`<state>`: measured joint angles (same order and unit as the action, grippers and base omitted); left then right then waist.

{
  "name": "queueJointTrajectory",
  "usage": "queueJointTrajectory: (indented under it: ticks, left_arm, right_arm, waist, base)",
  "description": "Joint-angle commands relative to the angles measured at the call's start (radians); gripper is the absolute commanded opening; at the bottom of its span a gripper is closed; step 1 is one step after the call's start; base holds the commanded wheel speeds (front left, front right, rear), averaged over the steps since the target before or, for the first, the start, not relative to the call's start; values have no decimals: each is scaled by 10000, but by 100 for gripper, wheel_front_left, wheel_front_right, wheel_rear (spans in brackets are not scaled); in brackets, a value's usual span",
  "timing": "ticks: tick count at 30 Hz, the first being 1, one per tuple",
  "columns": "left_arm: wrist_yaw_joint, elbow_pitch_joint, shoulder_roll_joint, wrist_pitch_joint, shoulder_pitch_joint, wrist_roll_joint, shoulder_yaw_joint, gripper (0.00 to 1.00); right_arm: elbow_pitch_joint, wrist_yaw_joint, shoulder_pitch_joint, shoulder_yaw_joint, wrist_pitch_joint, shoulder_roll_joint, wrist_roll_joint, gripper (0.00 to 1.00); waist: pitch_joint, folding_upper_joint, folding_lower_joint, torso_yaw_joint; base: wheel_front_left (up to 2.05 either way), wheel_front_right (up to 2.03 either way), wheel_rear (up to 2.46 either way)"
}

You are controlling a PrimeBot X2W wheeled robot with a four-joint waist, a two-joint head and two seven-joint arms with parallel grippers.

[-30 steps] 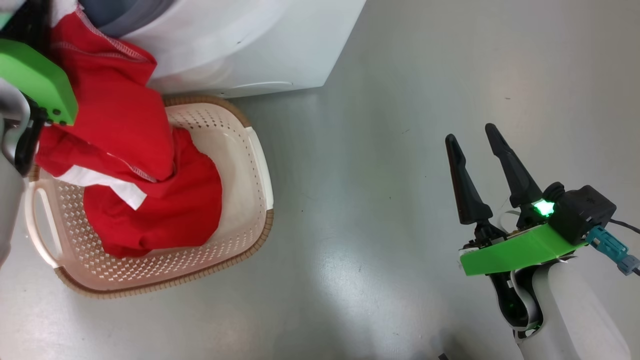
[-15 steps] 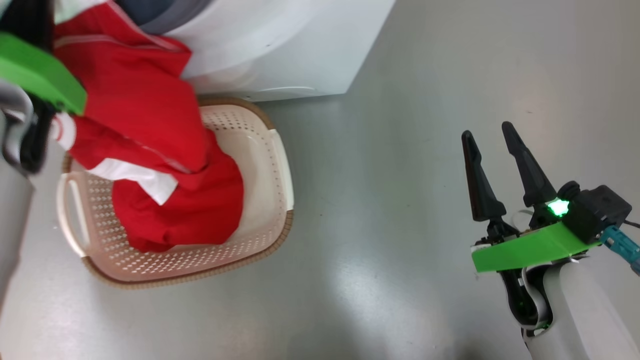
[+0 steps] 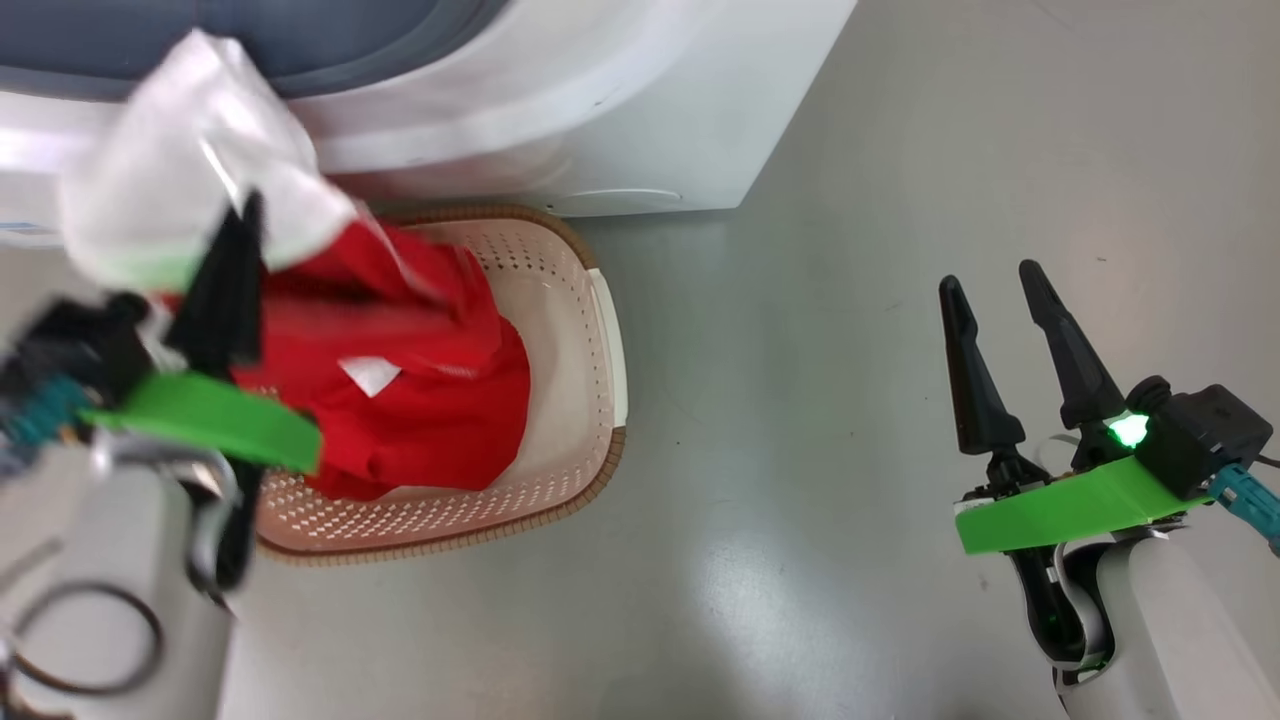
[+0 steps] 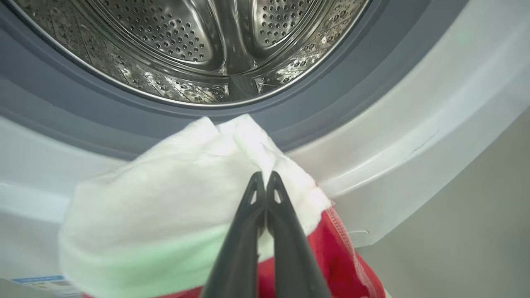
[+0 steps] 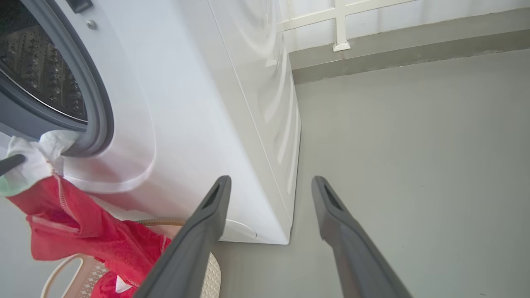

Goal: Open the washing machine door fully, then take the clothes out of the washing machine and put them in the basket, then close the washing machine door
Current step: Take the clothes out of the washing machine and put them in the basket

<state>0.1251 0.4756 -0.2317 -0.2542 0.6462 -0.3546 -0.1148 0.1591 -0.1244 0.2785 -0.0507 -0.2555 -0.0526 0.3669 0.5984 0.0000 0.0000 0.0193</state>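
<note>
My left gripper [image 3: 245,215] [image 4: 265,176] is shut on the white part of the red clothes [image 3: 420,400] [image 4: 165,215] [image 5: 70,223], holding it up in front of the washing machine [image 3: 600,110] [image 5: 207,124]. The red bulk hangs down into the cream basket [image 3: 580,330] [image 5: 211,273] on the floor below the machine's front. The steel drum [image 4: 198,41] looks bare behind the grey gasket [image 4: 83,111]. My right gripper [image 3: 990,280] [image 5: 269,182] is open and holds nothing, far right over the floor. The door is out of view.
Grey floor [image 3: 800,300] spreads between the basket and my right arm. A wall base with a white frame [image 5: 339,25] runs behind the machine. A blue sticker [image 4: 41,281] sits low on the machine's front.
The camera has shifted, so the basket and machine appear further right. My left gripper has swung back and turned fingers-up, with the white part of the clothes now raised above the basket.
</note>
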Motion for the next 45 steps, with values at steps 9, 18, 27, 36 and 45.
queueJointTrajectory:
  ticks: [9, 18, 27, 36, 45]
  left_arm:
    - [53, 19, 206, -75, -1258, 217, 20, 0]
    - [54, 1608, 132, -76, -723, -72, -838, 0]
    - [55, 2921, 17, -76, 37, -543, -1296, 0]
    - [55, 3518, -99, -76, 385, -785, -1341, 91]
    - [55, 3383, -107, -76, -87, -814, -1075, 100]
  right_arm:
    - [-254, -63, -235, -243, -63, 24, -173, 100]
    - [-394, -63, -84, -233, -63, 24, -141, 100]
    - [-494, -63, 58, -203, -63, 24, -78, 100]
    - [-432, -63, 144, -237, -63, 24, -8, 100]
    - [-263, -63, 44, -264, -63, 24, 6, 100]
  waist:
    - [196, 0, 0, 65]
    - [775, 0, 0, -196]
    - [1186, 0, 0, -315]
    - [1156, 0, 0, -361]
    - [536, 0, 0, -316]
  base:
    - [0, 0, 0]
    - [0, 0, 0]
    - [0, 0, 0]
    - [0, 0, 0]
    - [0, 0, 0]
